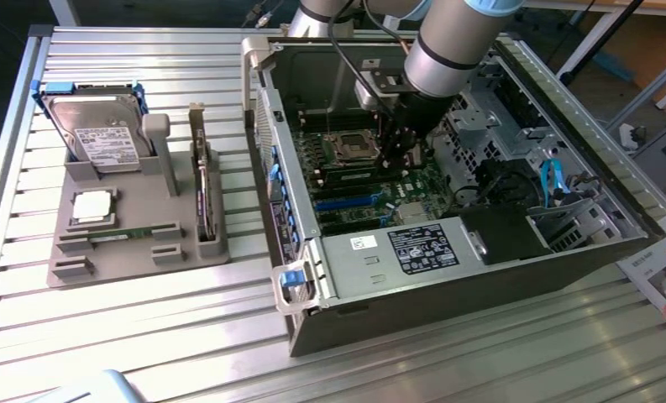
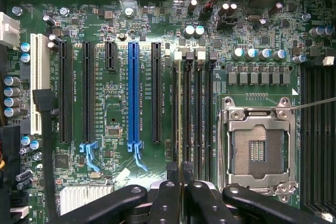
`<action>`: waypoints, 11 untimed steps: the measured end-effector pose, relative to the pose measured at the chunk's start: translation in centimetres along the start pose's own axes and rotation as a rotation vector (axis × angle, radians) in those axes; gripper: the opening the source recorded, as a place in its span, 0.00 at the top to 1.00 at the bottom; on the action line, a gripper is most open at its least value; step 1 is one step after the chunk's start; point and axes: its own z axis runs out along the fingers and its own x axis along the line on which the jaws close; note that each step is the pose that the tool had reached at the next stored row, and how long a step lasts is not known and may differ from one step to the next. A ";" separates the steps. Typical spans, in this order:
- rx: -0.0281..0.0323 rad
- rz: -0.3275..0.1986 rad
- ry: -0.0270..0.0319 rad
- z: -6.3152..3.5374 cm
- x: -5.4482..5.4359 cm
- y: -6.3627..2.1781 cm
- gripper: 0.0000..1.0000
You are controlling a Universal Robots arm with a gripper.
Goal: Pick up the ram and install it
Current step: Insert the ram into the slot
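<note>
- Black-fingered gripper [image 2: 181, 170] hangs over the green motherboard, just beside the silver-framed empty processor socket [image 2: 258, 150].
- Its fingers are pinched nearly together on the ram [image 2: 179, 109], a thin green circuit-board stick seen edge-on.
- The ram runs along the black memory slots between the processor socket and the long blue plastic expansion slot [image 2: 133, 93], over the slot farthest from the socket.
- Can't tell whether it is seated or just above the slot.
- Grey plastic parts tray [image 1: 120, 264] sits well apart from the socket, outside the open metal computer case [image 1: 344, 277].
</note>
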 end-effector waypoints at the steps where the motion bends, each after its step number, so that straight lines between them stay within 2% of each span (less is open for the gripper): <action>1: 0.0000 0.000 0.0001 0.00 0.0 0.00 0.88; 9: 0.0000 0.000 -0.0001 0.01 0.0 0.00 0.87; 10: 0.0001 0.000 -0.0002 0.01 0.0 0.00 0.81; 11: 0.0001 0.000 -0.0001 0.01 0.0 0.00 0.81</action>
